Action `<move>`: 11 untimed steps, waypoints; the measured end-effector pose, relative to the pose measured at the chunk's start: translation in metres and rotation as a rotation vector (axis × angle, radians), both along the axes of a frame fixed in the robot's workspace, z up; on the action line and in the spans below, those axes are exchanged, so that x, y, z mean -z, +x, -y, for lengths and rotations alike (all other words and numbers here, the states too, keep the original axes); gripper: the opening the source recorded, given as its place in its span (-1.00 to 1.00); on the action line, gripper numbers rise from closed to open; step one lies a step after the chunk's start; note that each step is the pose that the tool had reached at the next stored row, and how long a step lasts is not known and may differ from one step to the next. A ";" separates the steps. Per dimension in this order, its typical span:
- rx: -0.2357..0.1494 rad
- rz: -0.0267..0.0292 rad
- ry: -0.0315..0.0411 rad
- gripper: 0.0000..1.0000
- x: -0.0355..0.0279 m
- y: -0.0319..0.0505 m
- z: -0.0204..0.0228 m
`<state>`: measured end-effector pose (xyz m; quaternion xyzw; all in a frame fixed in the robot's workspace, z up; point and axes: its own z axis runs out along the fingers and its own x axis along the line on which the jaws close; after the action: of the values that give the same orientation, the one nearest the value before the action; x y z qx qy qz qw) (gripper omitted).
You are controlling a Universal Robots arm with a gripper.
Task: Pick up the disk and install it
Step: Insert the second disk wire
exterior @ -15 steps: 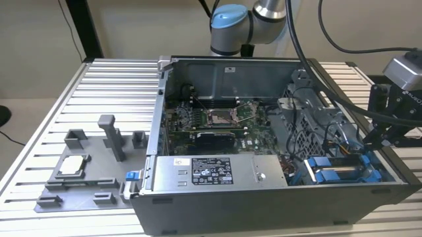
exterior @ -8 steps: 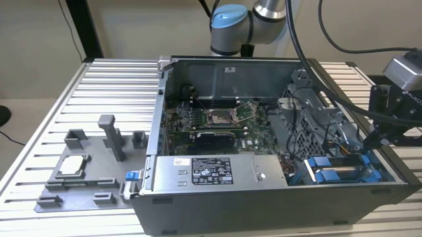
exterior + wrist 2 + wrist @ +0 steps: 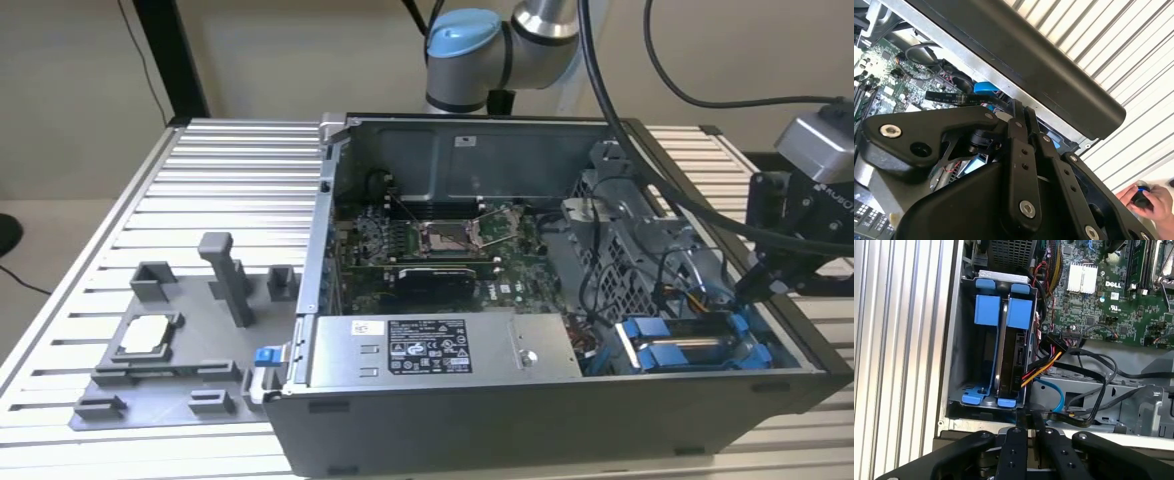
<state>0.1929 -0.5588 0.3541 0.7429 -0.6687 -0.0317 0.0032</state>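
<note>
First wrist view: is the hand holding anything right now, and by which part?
The black cable is held, by its end. The hand is shut with the cable pinched between its fingertips. The disk sits in its blue frame inside the drive cage.

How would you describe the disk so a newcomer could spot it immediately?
Start at the open computer case on the ribbed metal table. In its corner at the exterior view's right, near the gripper, sits a drive cage. The disk stands on edge there in a bright blue frame, unlike the long grey power supply with its black label.
</note>
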 end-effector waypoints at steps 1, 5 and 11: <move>0.000 0.0000 0.0000 -1.00 0.0000 0.0000 0.0000; 0.000 0.0000 0.0001 -1.00 0.0000 0.0000 0.0000; 0.000 -0.0045 0.0000 -1.00 0.0001 0.0000 -0.0003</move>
<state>0.1930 -0.5585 0.3540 0.7428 -0.6686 -0.0333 0.0048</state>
